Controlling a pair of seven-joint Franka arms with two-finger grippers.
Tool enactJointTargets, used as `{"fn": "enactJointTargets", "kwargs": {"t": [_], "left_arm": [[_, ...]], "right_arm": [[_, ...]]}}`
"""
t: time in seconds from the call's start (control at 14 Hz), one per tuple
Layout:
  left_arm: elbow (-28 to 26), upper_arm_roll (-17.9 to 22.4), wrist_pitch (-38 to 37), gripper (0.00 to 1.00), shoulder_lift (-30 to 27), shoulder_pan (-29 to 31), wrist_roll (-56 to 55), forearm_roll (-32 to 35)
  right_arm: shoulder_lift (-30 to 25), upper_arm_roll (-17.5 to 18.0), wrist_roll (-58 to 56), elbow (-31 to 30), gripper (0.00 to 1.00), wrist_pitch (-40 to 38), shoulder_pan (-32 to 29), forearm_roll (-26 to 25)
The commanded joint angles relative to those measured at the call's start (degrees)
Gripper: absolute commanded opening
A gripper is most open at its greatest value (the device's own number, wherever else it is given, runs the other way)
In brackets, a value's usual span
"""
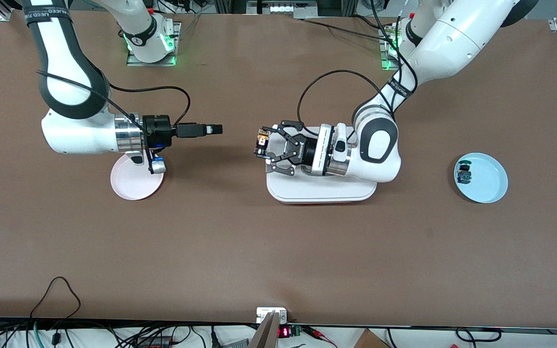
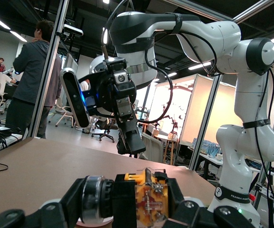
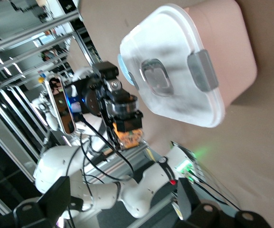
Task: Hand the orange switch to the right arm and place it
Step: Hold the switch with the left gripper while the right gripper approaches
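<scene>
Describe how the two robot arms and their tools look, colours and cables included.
Both arms are glossy white with black joint bands and silver wrist cuffs. The left tool has black open-linkage fingers on a black and white body, with a black cable looping from its wrist. The right tool is a slim black block with a small blue-lit module underneath and a black cable arcing above it.

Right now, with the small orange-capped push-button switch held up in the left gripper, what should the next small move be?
Probably ease the open right gripper straight toward the orange-capped switch. The left gripper is shut on it above the white lidded container, the two grippers face each other, and a gap remains between them.
</scene>
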Motion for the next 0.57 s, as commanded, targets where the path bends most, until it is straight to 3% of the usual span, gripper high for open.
{"fn": "enactJointTargets", "kwargs": {"t": [0.0, 0.29, 0.5], "left_arm": [[-0.6, 0.1, 0.6, 0.0, -0.9, -0.4, 2.7, -2.4], [-0.6, 0.1, 0.6, 0.0, -0.9, -0.5, 2.7, -2.4], [-0.6, 0.1, 0.6, 0.0, -1.0, -0.6, 2.7, -2.4]], "right_arm": [[-0.2, -0.3, -2.1, -2.1, 1.0, 3.9, 1.5, 6.6], [0.4, -0.1, -8.6, -6.4, 1.0, 8.0, 4.3, 18.2], [1.4, -0.1, -10.7, -7.0, 1.0, 9.1, 5.8, 20.3]]}}
